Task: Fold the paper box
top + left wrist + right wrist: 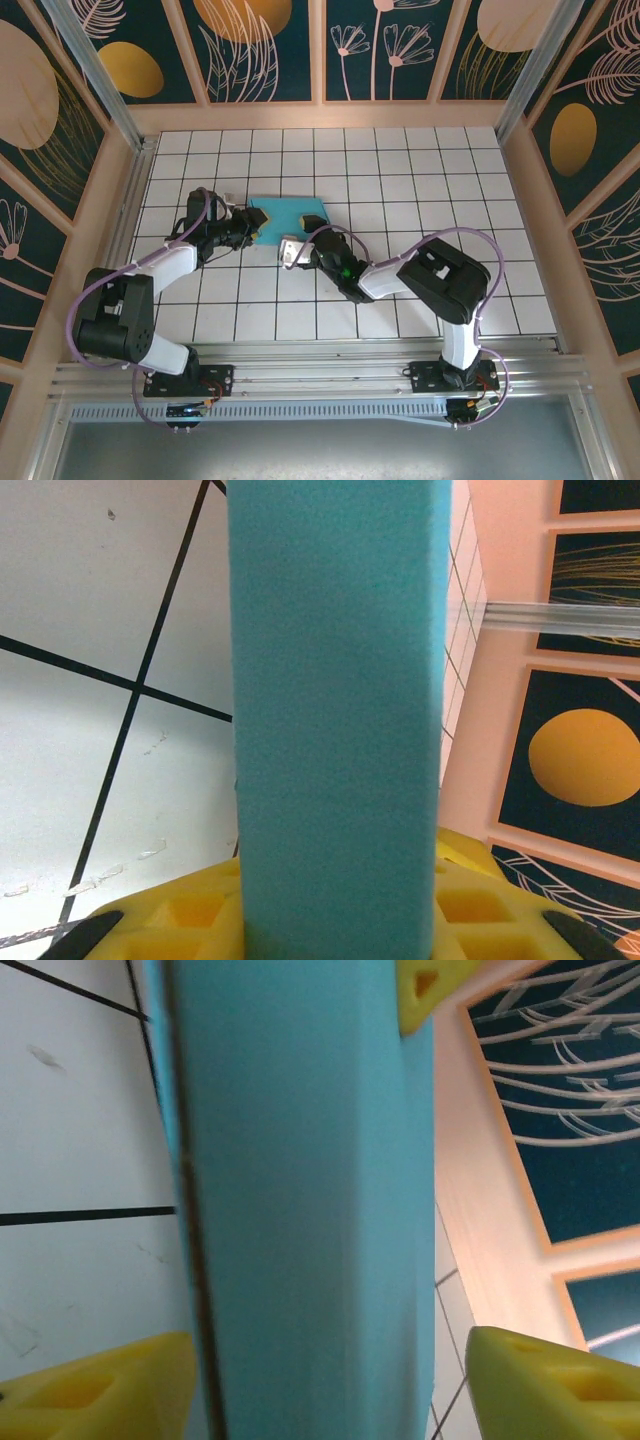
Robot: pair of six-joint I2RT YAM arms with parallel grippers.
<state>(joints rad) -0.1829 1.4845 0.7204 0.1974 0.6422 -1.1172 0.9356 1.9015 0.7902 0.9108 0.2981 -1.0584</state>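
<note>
L claw (337,925) first: its two yellow fingers (150,930) sit tight on both sides of a turquoise strip of the paper box (292,212). No gap shows, so we read it as clamped on the box. From above it's at the box's left edge, w/ its arm off to the left.

R claw (330,1370): jaws spread, not gripping. One yellow finger (130,1370) is right against the blue panel. The other stands clear of it, w/ a sliver of tile showing between. From above this claw meets the box at its near edge, approx. mid-length, w/ a yellow tip over the blue top.

The box is held above the white tiled surface (450,200), left of centre and about mid-depth. Blue side is up, long side running left-right. Whether any flap is raised we can't tell from above.

Black grid lines cross the surface. Around it stand peach-framed walls (270,40) w/ dark teal panels, gold discs & pale leaf drawings.
</note>
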